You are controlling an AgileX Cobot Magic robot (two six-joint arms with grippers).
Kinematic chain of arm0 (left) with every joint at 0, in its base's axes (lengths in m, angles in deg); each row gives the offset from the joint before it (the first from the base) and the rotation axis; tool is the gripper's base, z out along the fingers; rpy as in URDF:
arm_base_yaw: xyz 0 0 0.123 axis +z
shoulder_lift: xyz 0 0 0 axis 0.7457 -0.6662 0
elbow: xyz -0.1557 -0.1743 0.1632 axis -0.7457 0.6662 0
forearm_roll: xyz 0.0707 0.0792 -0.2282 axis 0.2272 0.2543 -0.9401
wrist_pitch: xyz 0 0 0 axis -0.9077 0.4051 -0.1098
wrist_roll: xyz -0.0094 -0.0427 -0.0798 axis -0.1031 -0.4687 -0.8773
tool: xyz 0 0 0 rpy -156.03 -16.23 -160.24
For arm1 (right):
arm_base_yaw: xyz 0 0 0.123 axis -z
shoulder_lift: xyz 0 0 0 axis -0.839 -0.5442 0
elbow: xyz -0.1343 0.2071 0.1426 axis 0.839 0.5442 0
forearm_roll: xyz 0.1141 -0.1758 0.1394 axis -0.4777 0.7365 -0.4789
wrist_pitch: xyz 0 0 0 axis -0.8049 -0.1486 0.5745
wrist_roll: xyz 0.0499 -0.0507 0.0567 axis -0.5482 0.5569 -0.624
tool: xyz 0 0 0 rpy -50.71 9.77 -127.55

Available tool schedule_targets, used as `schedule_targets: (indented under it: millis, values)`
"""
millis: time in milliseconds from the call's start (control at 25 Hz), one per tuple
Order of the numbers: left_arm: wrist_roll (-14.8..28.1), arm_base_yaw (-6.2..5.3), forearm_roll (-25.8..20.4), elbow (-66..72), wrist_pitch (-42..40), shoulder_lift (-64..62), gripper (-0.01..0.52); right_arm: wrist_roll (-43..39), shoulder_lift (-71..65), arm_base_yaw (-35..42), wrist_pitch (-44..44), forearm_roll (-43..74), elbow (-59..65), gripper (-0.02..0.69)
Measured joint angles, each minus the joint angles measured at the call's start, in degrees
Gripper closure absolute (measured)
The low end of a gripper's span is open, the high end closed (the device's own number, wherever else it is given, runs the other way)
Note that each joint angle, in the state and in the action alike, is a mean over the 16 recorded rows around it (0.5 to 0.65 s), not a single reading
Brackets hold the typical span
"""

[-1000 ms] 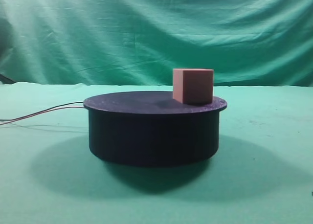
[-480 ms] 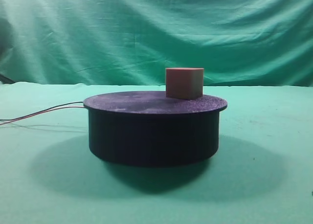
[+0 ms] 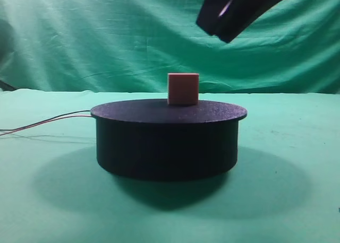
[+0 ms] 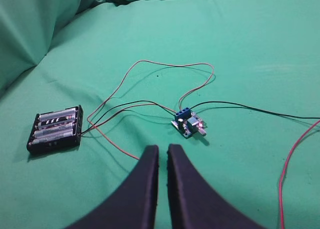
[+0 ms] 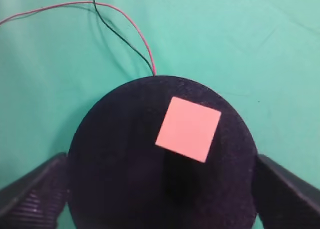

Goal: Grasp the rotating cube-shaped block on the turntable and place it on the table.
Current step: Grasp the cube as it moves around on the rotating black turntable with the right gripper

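One cube (image 3: 183, 88) counted on one black turntable (image 3: 167, 142); one green table (image 3: 297, 200); two grippers seen, left (image 4: 162, 154) and right (image 5: 160, 189); one battery holder (image 4: 55, 130) with four cells; one small circuit board (image 4: 187, 123)

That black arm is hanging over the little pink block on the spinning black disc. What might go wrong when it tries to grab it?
1. The small pinkish cube-shaped block sits off-centre and skewed between the wide-open right pincer fingers; a mistimed closing may catch a corner and twist it.
2. Nudged, it might slide off the round black turntable onto the green cloth table.
3. Thin red wires lie nearby and may snag.
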Motion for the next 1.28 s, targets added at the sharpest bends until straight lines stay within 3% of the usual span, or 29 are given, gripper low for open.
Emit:
schedule_targets:
  millis: [120, 240, 880, 1280]
  values:
    - [0.00, 0.00, 0.00, 0.00, 0.00, 0.00, 0.514, 0.59, -3.38, 0.00, 0.76, -0.08, -2.04, 0.048]
    - [0.00, 0.00, 0.00, 0.00, 0.00, 0.00, 0.514, 1.74, -6.15, 0.00, 1.81, -0.14, -3.42, 0.046]
    - [0.00, 0.00, 0.00, 0.00, 0.00, 0.00, 0.514, 7.56, -9.01, 0.06, 5.10, 0.45, -5.02, 0.398]
    - [0.00, 0.00, 0.00, 0.00, 0.00, 0.00, 0.514, -7.50, 1.59, 4.76, 0.50, 12.05, -0.75, 0.420]
